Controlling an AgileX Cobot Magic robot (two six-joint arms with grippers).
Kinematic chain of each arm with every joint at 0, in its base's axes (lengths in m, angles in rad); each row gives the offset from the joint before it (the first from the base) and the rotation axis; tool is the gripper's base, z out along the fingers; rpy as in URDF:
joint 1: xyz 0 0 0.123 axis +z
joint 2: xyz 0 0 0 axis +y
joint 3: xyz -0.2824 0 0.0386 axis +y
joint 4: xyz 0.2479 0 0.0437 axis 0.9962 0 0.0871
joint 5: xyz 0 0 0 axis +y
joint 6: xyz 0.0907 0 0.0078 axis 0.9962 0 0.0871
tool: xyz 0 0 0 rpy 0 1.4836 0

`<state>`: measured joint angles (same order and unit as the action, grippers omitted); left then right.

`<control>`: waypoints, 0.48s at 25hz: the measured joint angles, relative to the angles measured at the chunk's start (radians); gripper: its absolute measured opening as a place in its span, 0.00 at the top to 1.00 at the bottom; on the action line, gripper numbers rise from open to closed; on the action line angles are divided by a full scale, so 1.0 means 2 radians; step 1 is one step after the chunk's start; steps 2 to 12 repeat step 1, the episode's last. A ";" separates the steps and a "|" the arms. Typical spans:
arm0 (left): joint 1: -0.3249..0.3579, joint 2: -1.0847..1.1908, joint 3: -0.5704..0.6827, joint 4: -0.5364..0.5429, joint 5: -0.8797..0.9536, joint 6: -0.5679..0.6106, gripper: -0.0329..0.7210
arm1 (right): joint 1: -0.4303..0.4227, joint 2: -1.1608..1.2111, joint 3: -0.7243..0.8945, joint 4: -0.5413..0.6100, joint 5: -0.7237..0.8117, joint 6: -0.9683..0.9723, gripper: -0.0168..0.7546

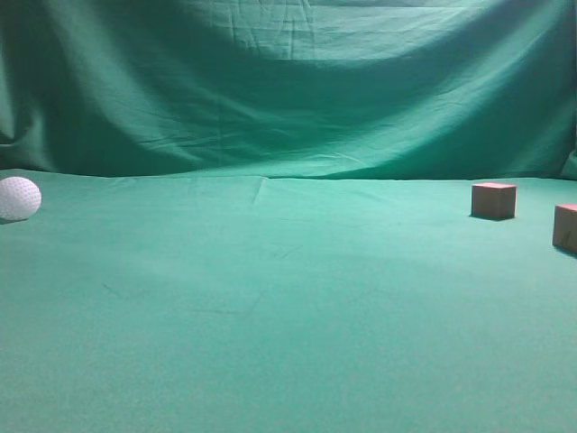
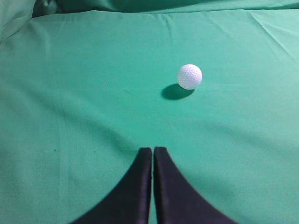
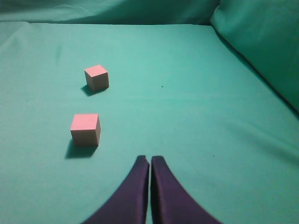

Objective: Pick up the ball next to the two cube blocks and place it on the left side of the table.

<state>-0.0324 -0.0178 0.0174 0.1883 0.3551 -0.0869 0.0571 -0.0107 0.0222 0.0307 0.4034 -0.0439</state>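
The white dimpled ball [image 1: 18, 198] rests on the green table [image 1: 288, 316] at the far left edge of the exterior view. It also shows in the left wrist view [image 2: 189, 76], ahead and right of my left gripper [image 2: 153, 150], which is shut and empty. The two reddish-brown cube blocks [image 1: 494, 200] [image 1: 566, 227] sit at the far right. In the right wrist view the cubes [image 3: 96, 77] [image 3: 85, 129] lie ahead and left of my right gripper [image 3: 150, 159], which is shut and empty. Neither gripper shows in the exterior view.
A green cloth backdrop [image 1: 288, 90] hangs behind the table. In the right wrist view the cloth rises in a fold [image 3: 261, 51] on the right.
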 joint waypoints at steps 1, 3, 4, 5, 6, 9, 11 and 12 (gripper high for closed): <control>0.000 0.000 0.000 0.000 0.000 0.000 0.96 | 0.000 0.000 0.000 0.000 0.000 0.000 0.98; 0.000 0.000 0.000 0.000 0.000 0.000 0.96 | 0.000 0.000 0.000 0.000 0.000 0.000 0.98; 0.000 0.000 0.000 0.000 0.000 0.000 0.96 | 0.000 0.000 0.000 0.000 0.000 0.000 0.98; 0.000 0.000 0.000 0.000 0.000 0.000 0.96 | 0.000 0.000 0.000 0.000 0.000 0.000 0.98; 0.000 0.000 0.000 0.000 0.000 0.000 0.96 | 0.000 0.000 0.000 0.000 0.000 0.000 0.98; 0.000 0.000 0.000 0.000 0.000 0.000 0.96 | 0.000 0.000 0.000 0.000 0.000 0.000 0.98; 0.000 0.000 0.000 0.000 0.000 0.000 0.96 | 0.000 0.000 0.000 0.000 0.000 0.000 0.98; 0.000 0.000 0.000 0.000 0.000 0.000 0.96 | 0.000 0.000 0.000 0.000 0.000 0.000 0.98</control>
